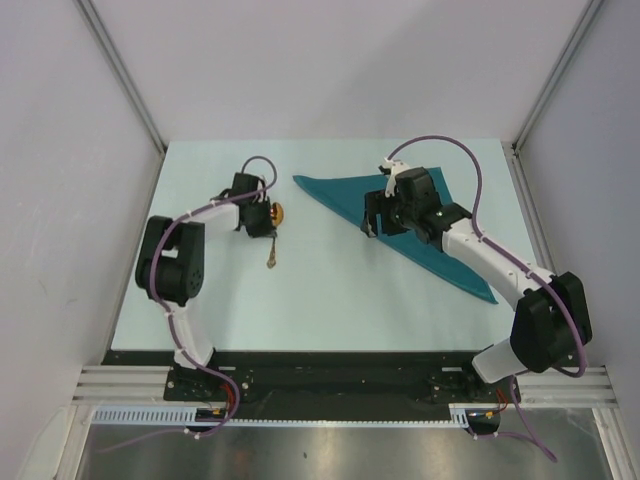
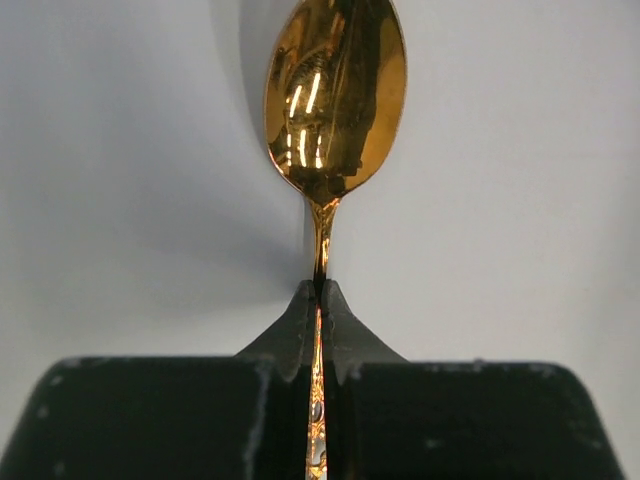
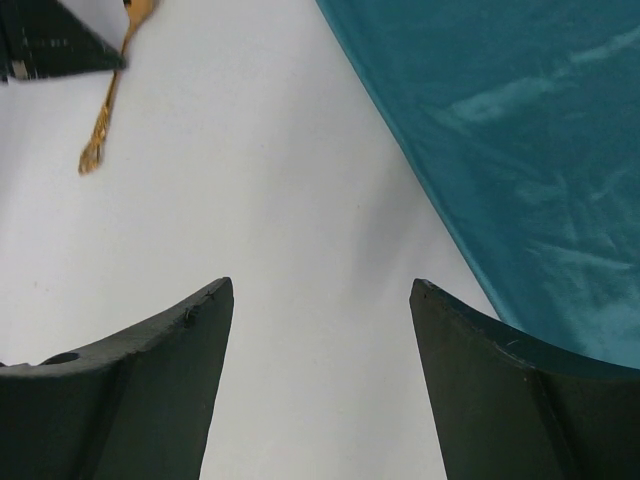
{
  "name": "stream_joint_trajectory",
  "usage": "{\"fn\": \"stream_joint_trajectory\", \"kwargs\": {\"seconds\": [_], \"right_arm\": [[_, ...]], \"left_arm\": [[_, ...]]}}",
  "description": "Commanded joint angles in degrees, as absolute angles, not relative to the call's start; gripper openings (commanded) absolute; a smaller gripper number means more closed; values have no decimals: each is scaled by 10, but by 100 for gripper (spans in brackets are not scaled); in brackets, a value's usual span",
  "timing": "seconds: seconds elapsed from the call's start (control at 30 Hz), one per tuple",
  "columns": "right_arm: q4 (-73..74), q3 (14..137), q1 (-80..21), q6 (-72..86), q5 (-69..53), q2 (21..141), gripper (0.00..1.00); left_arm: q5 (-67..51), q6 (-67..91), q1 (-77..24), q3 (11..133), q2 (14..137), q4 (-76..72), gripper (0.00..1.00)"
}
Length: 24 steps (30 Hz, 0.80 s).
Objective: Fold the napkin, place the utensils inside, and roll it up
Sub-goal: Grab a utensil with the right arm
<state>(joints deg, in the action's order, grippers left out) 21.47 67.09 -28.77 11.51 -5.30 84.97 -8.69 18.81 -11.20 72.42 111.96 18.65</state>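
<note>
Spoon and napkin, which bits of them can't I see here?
Spoon: left wrist view, handle partly hidden between the left fingers; its end cut off by the bottom edge.
Napkin: top view, middle hidden under the right arm; right wrist view, cut by edges.

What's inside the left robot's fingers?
The gold spoon: its thin handle is pinched between the left fingers, bowl sticking out. They cover only a short part of the handle in the wrist view.

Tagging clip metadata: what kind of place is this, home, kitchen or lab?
Probably a lab test cell, not a home: plain white walls box in a pale table, a metal mounting rail runs along its near edge, and the only props are a teal napkin and a gold spoon.
</note>
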Motion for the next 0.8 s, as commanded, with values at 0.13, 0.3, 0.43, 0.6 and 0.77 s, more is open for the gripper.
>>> {"fn": "stream_joint_trajectory", "kwargs": {"seconds": [0.13, 0.3, 0.43, 0.6, 0.77], "right_arm": [[188, 637, -294, 129, -53, 822, 77], [182, 609, -296, 141, -53, 810, 77], [180, 594, -296, 146, -44, 797, 77], [184, 579, -296, 149, -38, 791, 77], [188, 570, -296, 149, -31, 787, 77]], "left_arm": [[-93, 479, -226, 534, 983, 11, 0], [-42, 618, -301, 526, 993, 17, 0], [-12, 692, -343, 546, 1017, 32, 0], [16, 743, -388, 572, 1037, 36, 1], [4, 748, -399, 595, 1059, 35, 15]]}}
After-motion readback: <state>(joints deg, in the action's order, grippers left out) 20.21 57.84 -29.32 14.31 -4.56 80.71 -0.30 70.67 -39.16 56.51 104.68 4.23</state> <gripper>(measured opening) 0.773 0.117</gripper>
